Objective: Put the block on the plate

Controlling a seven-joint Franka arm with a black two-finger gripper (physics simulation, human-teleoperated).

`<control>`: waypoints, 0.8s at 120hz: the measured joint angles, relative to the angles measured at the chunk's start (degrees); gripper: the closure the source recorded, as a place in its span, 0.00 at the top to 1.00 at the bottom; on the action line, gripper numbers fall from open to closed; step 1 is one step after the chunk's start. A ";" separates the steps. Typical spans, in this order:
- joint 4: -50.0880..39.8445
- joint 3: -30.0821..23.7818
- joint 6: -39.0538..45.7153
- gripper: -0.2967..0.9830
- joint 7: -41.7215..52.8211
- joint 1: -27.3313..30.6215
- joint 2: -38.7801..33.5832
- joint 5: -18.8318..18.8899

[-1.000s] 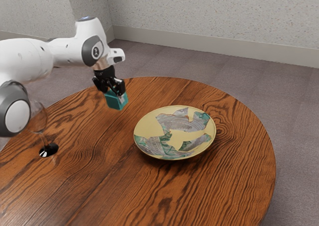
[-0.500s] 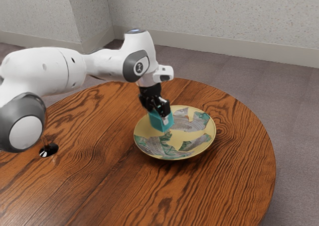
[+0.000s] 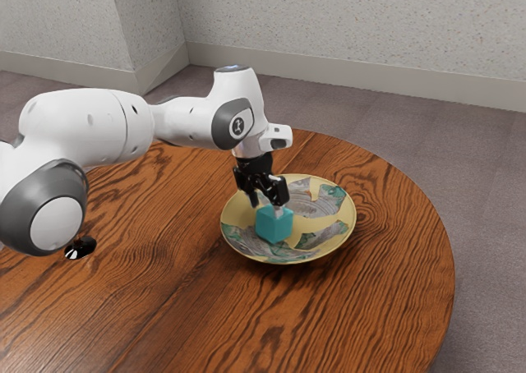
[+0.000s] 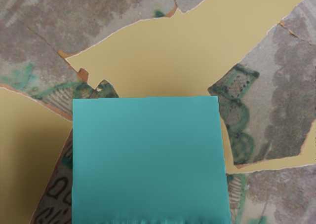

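Observation:
The black gripper (image 3: 265, 208) is just above the teal block (image 3: 274, 224), with its fingers spread apart and open. The block sits upright on the patterned yellow and grey plate (image 3: 322, 240), on the part toward the exterior view's left and inside the rim. One fingertip overlaps the block's upper edge from the camera's side. In the wrist view the block's flat teal top (image 4: 148, 157) lies below the hand, against the plate's painted surface (image 4: 158, 51).
The round wooden table (image 3: 370, 307) surrounds the plate. The dark base of a glass (image 3: 80, 247) stands at the exterior view's left, partly behind the arm's large grey-rimmed joint.
The block has travelled toward the exterior view's right and down onto the plate. My hand moved over with it, and its fingers have since opened, leaving the block a little below them.

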 joint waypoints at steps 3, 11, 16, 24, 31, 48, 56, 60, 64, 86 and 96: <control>0.00 0.00 -0.02 0.68 0.03 0.00 -0.13 -0.06; -0.09 0.00 -0.15 0.71 0.12 0.00 -1.74 -0.17; -0.35 0.00 -0.46 0.72 0.18 0.00 -3.56 -0.15; -0.64 0.04 -2.02 0.73 0.26 0.19 -6.80 0.04; -0.84 0.13 -4.54 0.74 0.30 0.80 -10.10 0.70; -0.95 0.18 -11.31 0.75 0.42 3.42 -19.30 6.00; -0.96 0.18 -13.92 0.76 0.49 3.67 -23.07 8.04; -0.96 0.18 -15.00 0.76 0.52 3.72 -24.45 8.71; -0.96 0.18 -15.92 0.76 0.55 3.75 -25.68 9.23; -0.97 0.07 -18.99 0.76 0.70 3.68 -27.41 10.42; -0.97 0.09 -19.68 0.77 0.77 3.69 -27.37 10.57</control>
